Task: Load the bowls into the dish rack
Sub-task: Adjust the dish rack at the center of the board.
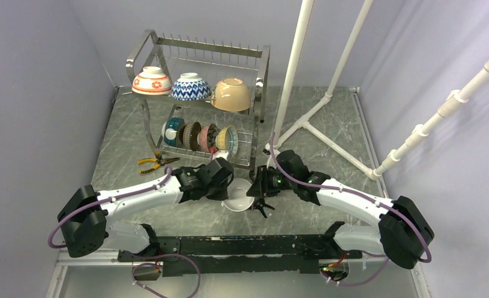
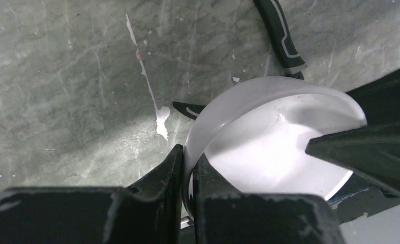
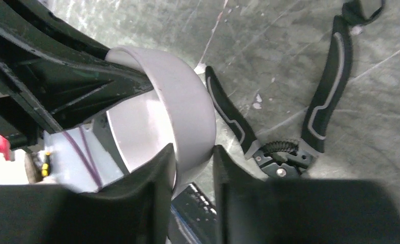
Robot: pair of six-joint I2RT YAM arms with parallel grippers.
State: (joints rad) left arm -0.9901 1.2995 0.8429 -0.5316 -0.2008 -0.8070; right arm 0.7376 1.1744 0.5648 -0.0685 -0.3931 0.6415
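The left tool [image 2: 187, 165] clenches the plain white ceramic bowl [image 2: 274, 152] by its rim. The right tool [image 3: 193, 160] straddles the rim, and I cannot tell if it grips yet. An early release may drop the bowl.

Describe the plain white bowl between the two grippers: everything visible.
The white bowl is small, round, plain and glossy, ceramic by its look, with a smooth thin rim and an empty inside. It sits tilted, mouth up, in front of the dish rack. The left gripper pinches its rim on one side; the right gripper has the opposite wall between its fingers. Black-handled pliers lie on the table beside it.
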